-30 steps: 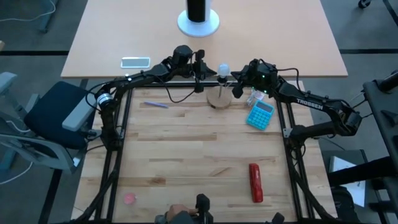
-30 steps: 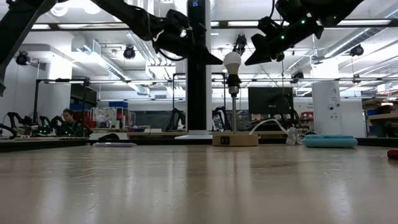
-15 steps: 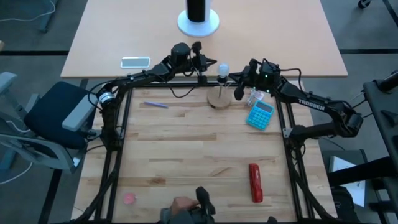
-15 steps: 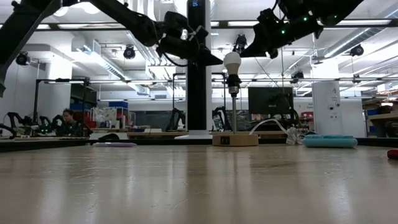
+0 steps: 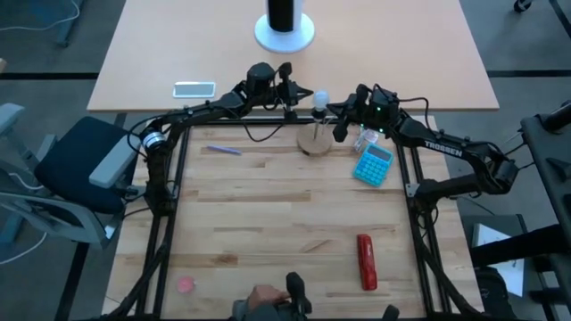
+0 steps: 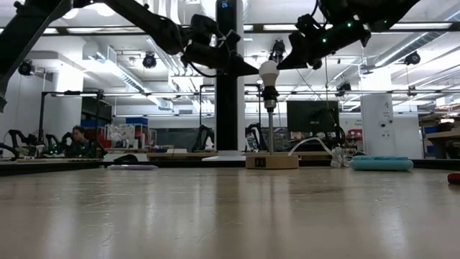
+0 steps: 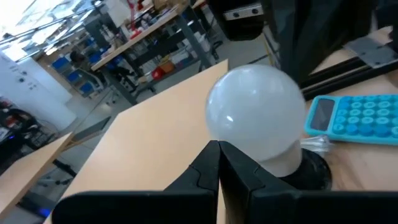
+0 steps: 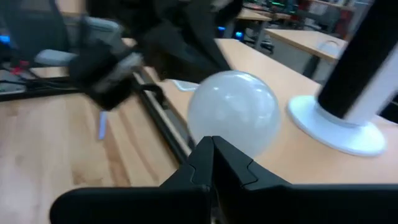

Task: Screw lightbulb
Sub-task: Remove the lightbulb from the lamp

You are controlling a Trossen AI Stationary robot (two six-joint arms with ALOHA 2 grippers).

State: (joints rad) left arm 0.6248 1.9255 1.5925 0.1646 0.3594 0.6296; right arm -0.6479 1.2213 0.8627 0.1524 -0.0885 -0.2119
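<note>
The small white lightbulb [image 6: 268, 70] stands upright, screw end down, on the thin post [image 6: 270, 122] of the round wooden disc [image 5: 314, 143] at the table's far middle. My left gripper [image 6: 253, 71] is shut, its tip at the bulb's left side; in the left wrist view [image 7: 218, 146] the tip is at the bulb [image 7: 255, 118] near its neck. My right gripper [image 6: 282, 65] is shut, its tip close to the bulb's right side; in the right wrist view [image 8: 212, 142] the tip is just before the bulb [image 8: 233, 112]. My left gripper's shut fingertips [image 7: 205, 163] come level from the table's left at the bulb's lower side [image 7: 273, 163]; I cannot tell whether they touch it. My right gripper's shut fingertips [image 8: 198, 158] come slanting down from the right at the bulb's side [image 8: 217, 127]; I cannot tell whether they touch it.
A blue calculator [image 5: 373, 163] lies right of the disc, with a clear plastic piece [image 5: 366, 139] beside it. A red object [image 5: 366, 261] lies near the front right. A pen [image 5: 223, 150], a phone [image 5: 194, 88] and a large black and white cylinder [image 5: 284, 27] lie farther off.
My right gripper has gone up and toward the bulb, staying shut. The bulb stays upright on its post.
</note>
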